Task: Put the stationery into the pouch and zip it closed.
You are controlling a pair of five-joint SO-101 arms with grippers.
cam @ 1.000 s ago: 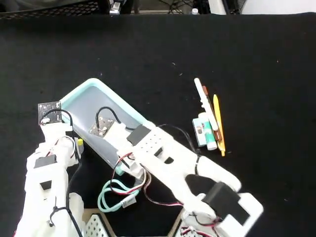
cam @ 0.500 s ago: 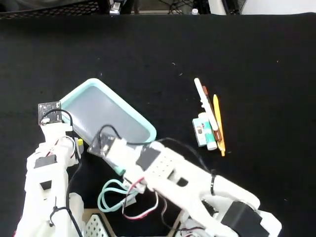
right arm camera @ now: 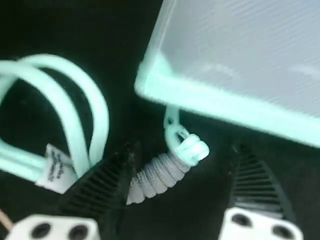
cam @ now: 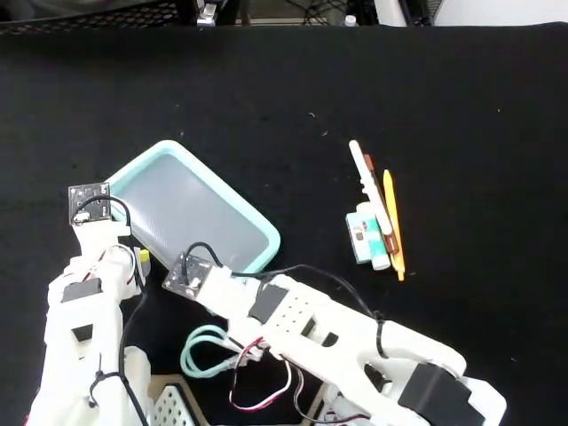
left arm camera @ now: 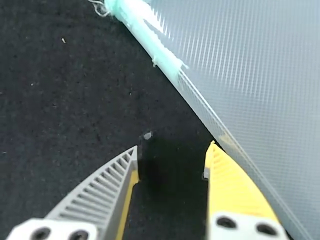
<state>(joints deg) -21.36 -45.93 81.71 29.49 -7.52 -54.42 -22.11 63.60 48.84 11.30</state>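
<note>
Black surface [cam: 444, 106] carries the teal-edged pouch [cam: 191, 213] at its near left, with the stationery [cam: 377, 222] well apart to the right. The pouch's zip pull [right arm camera: 189, 149] lies between the spread right fingers [right arm camera: 107, 180]; the left fingers [left arm camera: 230, 185], also spread, hover at the pouch's edge.

The high view looks steeply down from a fixed spot above the black table [cam: 266, 80], the arms' bases along its near edge, wide enough to take in the whole pouch [cam: 191, 213] and the stationery [cam: 377, 217]. The left wrist view sits just behind the left gripper [left arm camera: 172, 147] and faces along its fingers, very close to the tabletop and one pouch edge. The right wrist view looks the same way past the right gripper [right arm camera: 185, 150], close on a pouch corner, its zipper pull [right arm camera: 192, 150] and the teal strap [right arm camera: 75, 110]. All three views share the pouch; the high and right wrist views share the strap.
</note>
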